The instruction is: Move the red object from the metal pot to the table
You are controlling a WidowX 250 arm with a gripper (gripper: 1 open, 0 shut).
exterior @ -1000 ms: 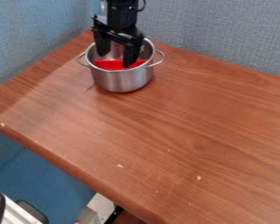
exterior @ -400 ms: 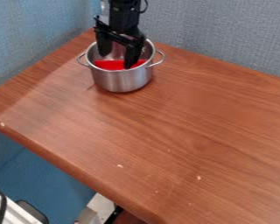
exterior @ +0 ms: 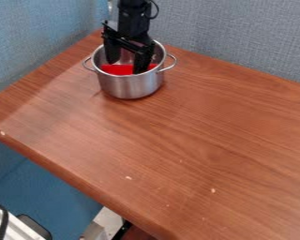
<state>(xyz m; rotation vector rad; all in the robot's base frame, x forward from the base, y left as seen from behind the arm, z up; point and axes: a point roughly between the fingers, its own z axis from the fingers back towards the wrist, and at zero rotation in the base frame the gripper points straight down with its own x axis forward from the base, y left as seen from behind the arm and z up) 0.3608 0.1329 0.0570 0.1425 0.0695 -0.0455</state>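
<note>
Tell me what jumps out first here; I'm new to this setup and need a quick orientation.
The shiny pot stands near the table's far left corner, with a bright red object inside it. The black gripper reaches straight down into the pot, jaws open around the red object. The rest of the wood tabletop is bare.

We see the metal pot point(exterior: 130, 77) standing near the table's point(exterior: 178, 141) far left corner, close to the blue walls point(exterior: 240, 33) behind and beside it. Its mouth is taken up by the gripper point(exterior: 127, 58), jaws wide apart, reaching inside. The wood in front and to the right lies bare and wide
</note>
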